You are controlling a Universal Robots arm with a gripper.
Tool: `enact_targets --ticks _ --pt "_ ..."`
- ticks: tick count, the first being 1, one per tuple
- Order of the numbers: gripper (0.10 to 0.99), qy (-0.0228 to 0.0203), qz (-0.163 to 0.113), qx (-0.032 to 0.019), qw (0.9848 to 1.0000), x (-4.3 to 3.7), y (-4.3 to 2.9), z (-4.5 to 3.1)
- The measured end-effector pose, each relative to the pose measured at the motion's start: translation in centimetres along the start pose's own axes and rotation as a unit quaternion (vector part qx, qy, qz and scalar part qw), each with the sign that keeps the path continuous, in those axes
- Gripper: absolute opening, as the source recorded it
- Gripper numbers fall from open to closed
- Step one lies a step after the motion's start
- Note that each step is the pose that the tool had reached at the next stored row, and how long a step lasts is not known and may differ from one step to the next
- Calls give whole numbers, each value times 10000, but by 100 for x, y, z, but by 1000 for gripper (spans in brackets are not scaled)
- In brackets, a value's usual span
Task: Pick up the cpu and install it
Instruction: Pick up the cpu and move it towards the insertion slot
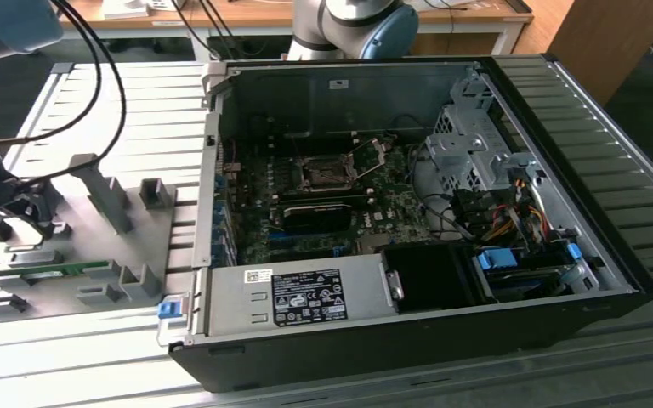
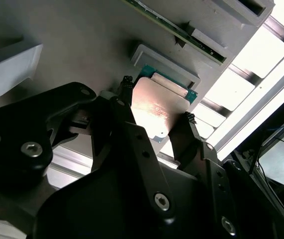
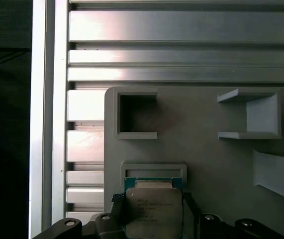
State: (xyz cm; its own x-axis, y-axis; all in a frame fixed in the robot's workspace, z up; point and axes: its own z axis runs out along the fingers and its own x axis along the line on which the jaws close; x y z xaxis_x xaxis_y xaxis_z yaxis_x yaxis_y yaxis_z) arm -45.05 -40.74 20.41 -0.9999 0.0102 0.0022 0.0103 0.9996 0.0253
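end effector (image 2: pixel 157 99) clenched on cpu (image 2: pixel 155 108), gripped across two opposite edges, centred between the fingertips, lying flat just beside holder (image 2: pixel 162 60) lip.

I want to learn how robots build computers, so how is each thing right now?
Gripper: shut on the chip.
Chip: held by two opposite edges, at its grey holder.
Computer case: lying down, side open.
Socket: frame lifted, no chip in it.
Memory stick: standing on edge on the tray.
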Motion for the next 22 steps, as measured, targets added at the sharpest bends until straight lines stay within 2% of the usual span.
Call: enact_targets --ticks 22 --pt "545 0 0 0 10000 0 3 -116"
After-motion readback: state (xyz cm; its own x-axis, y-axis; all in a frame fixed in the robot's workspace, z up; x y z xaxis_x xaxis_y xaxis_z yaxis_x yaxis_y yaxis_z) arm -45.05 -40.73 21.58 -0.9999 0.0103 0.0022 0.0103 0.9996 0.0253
